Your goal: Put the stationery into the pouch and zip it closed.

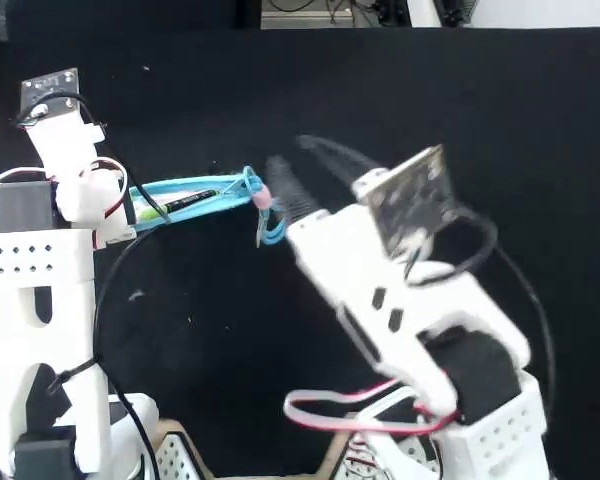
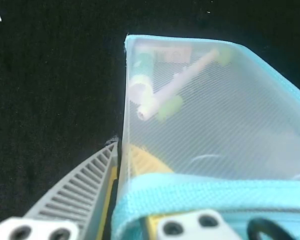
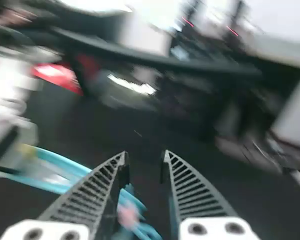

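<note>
A mesh pouch (image 1: 205,195) with turquoise trim hangs edge-on above the black table, held at one end by my left gripper (image 1: 130,212). In the left wrist view the left gripper (image 2: 122,147) is shut on the pouch (image 2: 215,115) edge, one finger (image 2: 90,190) outside and a yellow pad inside. Pens and green-capped stationery (image 2: 160,95) lie inside the mesh. A black pen (image 1: 190,201) shows along the opening. The pink zipper pull (image 1: 265,198) sits at the pouch's other end. My right gripper (image 1: 285,152) hovers open over that end; the pull (image 3: 126,216) lies beneath its fingers (image 3: 100,190).
The black table (image 1: 230,330) spreads around both arms. The arm bases and their cables (image 1: 330,410) stand at the near edge. Blurred room clutter lies beyond the table's far edge.
</note>
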Robot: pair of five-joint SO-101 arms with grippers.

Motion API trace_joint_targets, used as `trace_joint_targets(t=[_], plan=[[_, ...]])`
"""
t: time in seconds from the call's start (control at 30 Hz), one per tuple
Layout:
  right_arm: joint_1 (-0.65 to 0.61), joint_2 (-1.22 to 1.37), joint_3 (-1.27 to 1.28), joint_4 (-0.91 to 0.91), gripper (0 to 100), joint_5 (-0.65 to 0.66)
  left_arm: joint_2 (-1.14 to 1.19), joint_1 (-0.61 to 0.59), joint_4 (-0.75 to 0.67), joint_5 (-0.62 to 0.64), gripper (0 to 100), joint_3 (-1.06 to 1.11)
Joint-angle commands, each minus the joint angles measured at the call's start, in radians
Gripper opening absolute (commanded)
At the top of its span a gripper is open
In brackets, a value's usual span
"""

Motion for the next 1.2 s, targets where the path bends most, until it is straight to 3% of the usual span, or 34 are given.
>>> trace_joint_targets(t=[0.0, 0.2, 0.6, 0.87, 1.17], plan=[[0.103, 0.008, 0.024, 0.087, 13.9, -0.003, 0.002, -0.013, -0.005, 0.002, 3, 0.022], [0.173, 0.085, 0.177, 0.068, 14.5, -0.005, 0.002, -0.013, -0.005, 0.002, 3, 0.022], [0.155, 0.685, 0.148, -0.058, 14.9, 0.003, 0.002, -0.013, -0.005, 0.002, 3, 0.022], [0.16, 0.947, 0.091, -0.14, 14.9, 0.133, 0.002, -0.013, -0.005, 0.002, 3, 0.022], [0.249, 1.204, -0.062, -0.138, 14.9, 0.204, 0.002, -0.015, -0.003, 0.002, 3, 0.022]])
